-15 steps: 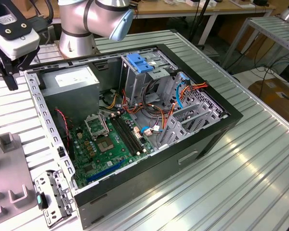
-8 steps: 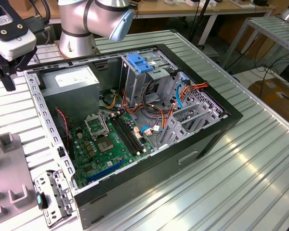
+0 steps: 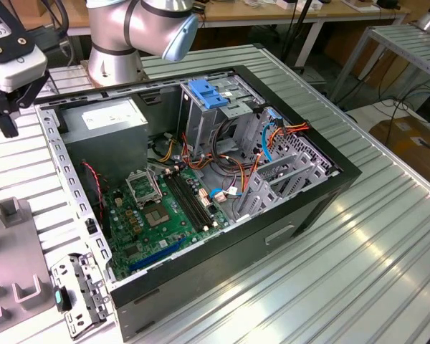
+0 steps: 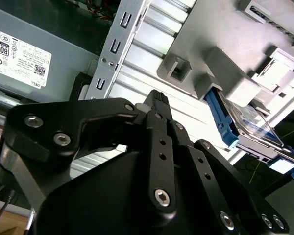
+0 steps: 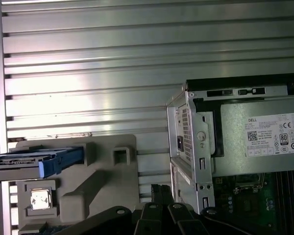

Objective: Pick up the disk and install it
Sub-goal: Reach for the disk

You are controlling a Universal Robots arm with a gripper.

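Beside the case point(image 5: 245, 81), disk point(image 5: 36, 160) sits slotted in the grey holder point(image 5: 103, 186) on the table point(image 5: 88, 49). My tool point(image 5: 160, 189) hovers near, closed, empty. I'd open wide, square to the carrier.

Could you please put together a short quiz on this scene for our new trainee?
1. True or false: the gripper is holding the disk.
2. Short answer: is the computer case open or covered on its upward side?
3. Multiple choice: the disk rests A) inside the computer case; B) in the grey fixture on the table; C) flat on the bare table.

Key: 1. False: the disk sits apart from the gripper. 2. Open: the boards and cables inside show. 3. B.
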